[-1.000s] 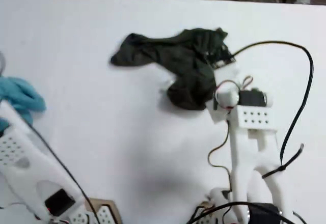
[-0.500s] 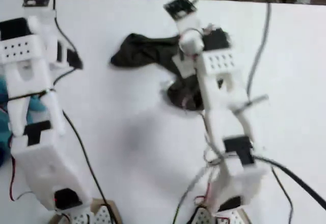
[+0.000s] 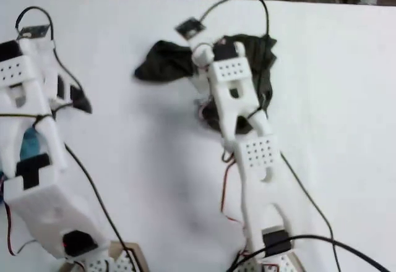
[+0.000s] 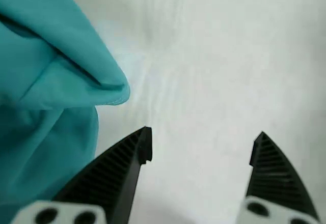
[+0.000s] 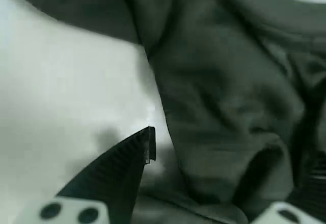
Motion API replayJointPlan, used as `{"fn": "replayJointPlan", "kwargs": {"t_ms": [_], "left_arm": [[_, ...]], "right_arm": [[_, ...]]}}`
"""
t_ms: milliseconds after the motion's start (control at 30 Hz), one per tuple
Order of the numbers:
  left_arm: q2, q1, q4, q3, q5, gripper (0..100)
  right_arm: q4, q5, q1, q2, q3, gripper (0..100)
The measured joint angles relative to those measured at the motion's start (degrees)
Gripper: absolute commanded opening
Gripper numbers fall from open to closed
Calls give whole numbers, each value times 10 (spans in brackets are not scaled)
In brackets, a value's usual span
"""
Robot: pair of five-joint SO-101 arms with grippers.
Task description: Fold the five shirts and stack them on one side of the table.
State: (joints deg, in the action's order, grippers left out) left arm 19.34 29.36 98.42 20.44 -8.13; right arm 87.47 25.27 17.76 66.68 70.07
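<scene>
Zero shirts look folded or stacked: the crumpled dark green cloth shirt (image 3: pixel 162 65) lies under the right gripper (image 5: pixel 224 170), jaws wide, gripping nothing. Well apart from it, a rumpled teal cloth shirt (image 4: pixel 46 81) sits beside the left gripper (image 4: pixel 202 145), likewise open, empty.

Dark shirt (image 3: pixel 164 62) part-hid by R arm (image 3: pixel 232 86); teal shirt (image 3: pixel 28 145) by L arm (image 3: pixel 31 99).
</scene>
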Motion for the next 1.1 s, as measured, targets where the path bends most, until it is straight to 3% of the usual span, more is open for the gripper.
{"fn": "replayJointPlan", "kwargs": {"t_ms": [133, 333, 500, 800, 1100], "left_arm": [[-18, 1, -10, -22, 0, 324], [-26, 0, -20, -27, 0, 324], [-26, 0, -21, -27, 0, 324], [-26, 0, -21, -27, 0, 324], [-26, 0, -26, -27, 0, 324]], "right_arm": [[44, 23, -39, 25, 25, 392], [80, 45, -97, 28, 33, 96], [85, 50, -127, 26, 42, 79], [94, 44, -113, 6, 14, 37], [95, -1, 8, -222, -336, 23]]}}
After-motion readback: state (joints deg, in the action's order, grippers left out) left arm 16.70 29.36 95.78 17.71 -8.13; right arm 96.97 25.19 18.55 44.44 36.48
